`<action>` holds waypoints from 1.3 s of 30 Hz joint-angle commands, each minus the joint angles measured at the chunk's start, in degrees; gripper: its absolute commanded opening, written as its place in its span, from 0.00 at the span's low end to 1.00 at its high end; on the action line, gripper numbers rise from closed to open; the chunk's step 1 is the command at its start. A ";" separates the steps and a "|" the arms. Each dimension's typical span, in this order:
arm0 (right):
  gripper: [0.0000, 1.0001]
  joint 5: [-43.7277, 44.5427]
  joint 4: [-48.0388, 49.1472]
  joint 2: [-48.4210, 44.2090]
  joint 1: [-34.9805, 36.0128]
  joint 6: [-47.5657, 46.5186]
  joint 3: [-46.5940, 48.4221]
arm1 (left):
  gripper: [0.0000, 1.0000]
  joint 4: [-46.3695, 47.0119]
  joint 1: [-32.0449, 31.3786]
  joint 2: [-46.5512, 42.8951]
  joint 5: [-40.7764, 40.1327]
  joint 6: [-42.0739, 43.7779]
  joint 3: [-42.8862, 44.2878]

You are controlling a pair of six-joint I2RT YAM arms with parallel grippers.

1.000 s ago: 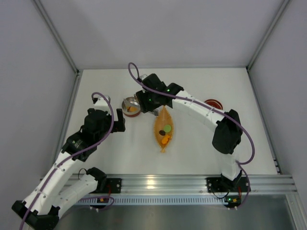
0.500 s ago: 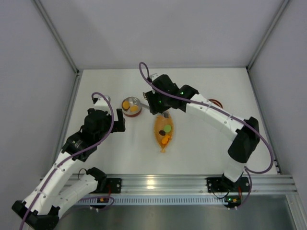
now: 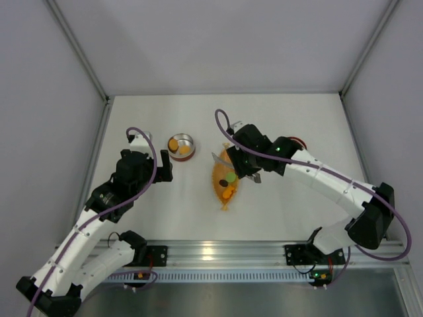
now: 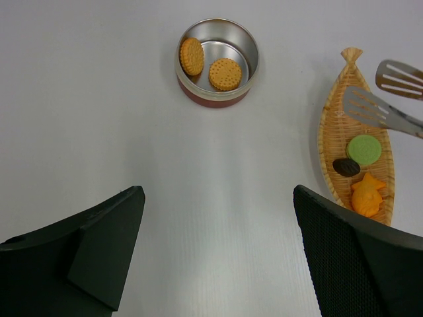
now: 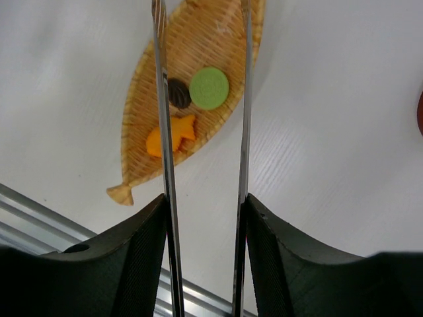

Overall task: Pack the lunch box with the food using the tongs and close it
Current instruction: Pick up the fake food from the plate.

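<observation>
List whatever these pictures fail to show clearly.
- The lid: top view, mostly hidden by the right arm; right wrist view, cut by the right edge; no mark readable.
- The tongs: right wrist view, tips cut by the top edge; top view, largely under the right pincer.
- The orange piece: right wrist view, partly crossed by a tong blade.

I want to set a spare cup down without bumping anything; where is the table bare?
Bare table lies along the far edge behind the lunch box, in the strip between lunch box and orange tray, and between the tray and the near rail. Crowded: above the tray, where the tongs hang, and right of it under the right arm.
</observation>
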 commanded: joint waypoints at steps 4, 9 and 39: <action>0.46 1.85 -2.27 -4.10 2.35 -0.76 -4.64 | 0.99 0.87 0.14 -0.64 0.40 -0.04 -0.12; 0.46 2.72 -3.15 -4.46 3.24 -0.93 -6.40 | 0.99 0.87 0.14 -0.55 0.57 -0.04 -0.21; 0.42 6.67 -8.60 -5.86 8.16 -0.14 -7.81 | 0.99 0.87 0.22 -0.55 0.66 -0.04 -0.21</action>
